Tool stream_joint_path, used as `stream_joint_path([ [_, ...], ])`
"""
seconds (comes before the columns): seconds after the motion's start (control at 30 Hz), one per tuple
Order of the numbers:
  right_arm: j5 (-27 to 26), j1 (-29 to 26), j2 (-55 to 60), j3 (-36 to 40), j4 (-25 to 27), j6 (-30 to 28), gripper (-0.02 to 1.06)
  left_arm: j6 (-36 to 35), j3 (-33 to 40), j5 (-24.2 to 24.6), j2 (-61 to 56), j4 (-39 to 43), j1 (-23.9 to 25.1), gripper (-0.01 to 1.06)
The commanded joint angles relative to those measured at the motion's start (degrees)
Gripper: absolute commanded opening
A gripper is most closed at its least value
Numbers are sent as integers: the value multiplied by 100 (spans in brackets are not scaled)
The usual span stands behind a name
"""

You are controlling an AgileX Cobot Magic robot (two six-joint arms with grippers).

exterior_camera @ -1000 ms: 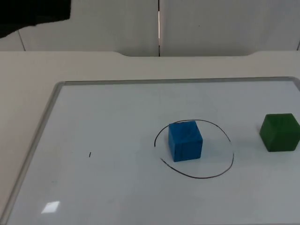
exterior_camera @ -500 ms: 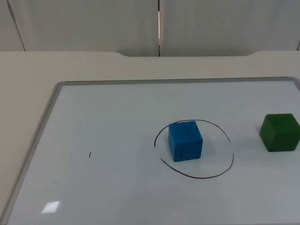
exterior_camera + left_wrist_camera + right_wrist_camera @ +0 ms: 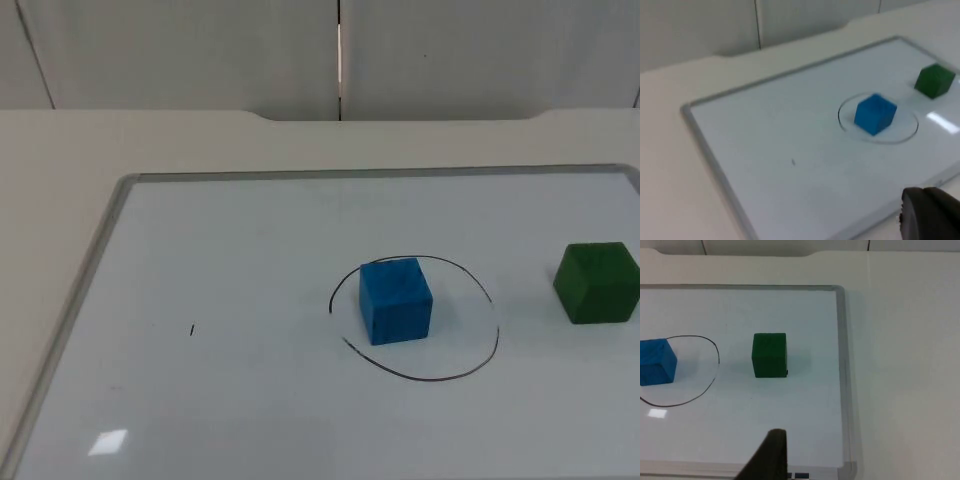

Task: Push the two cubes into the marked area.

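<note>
A blue cube [image 3: 396,300] stands inside the hand-drawn black circle [image 3: 430,379], toward its left side. A green cube [image 3: 597,282] rests to the right of the circle, outside the line and apart from it. The left wrist view takes in both the blue cube [image 3: 875,114] and the green cube [image 3: 935,81] from afar. My left gripper [image 3: 930,214] hangs beyond the board's edge, well away from them. My right gripper [image 3: 771,454] hovers near the board's edge, some way back from the green cube [image 3: 769,355], with the blue cube [image 3: 657,368] further off.
The cubes sit on a whiteboard with a grey metal frame [image 3: 108,218] that lies on the beige table [image 3: 60,150]. A small black tick [image 3: 192,330] marks the board's left half. The grey partition wall [image 3: 200,50] closes off the back.
The dark shape of the left arm in the top view's upper left corner a second ago has drawn back out of the picture. Neither cube has moved.
</note>
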Motion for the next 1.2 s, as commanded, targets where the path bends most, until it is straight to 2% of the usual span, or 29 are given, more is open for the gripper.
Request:
stream_joint_path([
  [0.0,-63,-27,-21,10,7,-32,105,-72,26,279,-29,57,12,0],
  [0.23,-63,-27,-21,10,9,-10,105,144,334,33,-29,37,12,0],
  [0.57,-63,-27,-21,10,-45,23,105,155,344,32,-29,50,12,0],
  [1.1,-109,-27,-21,-32,-319,410,91,155,344,32,-29,50,12,0],
  [1.17,-141,-27,295,-133,-347,464,89,155,344,32,-29,50,12,0],
])
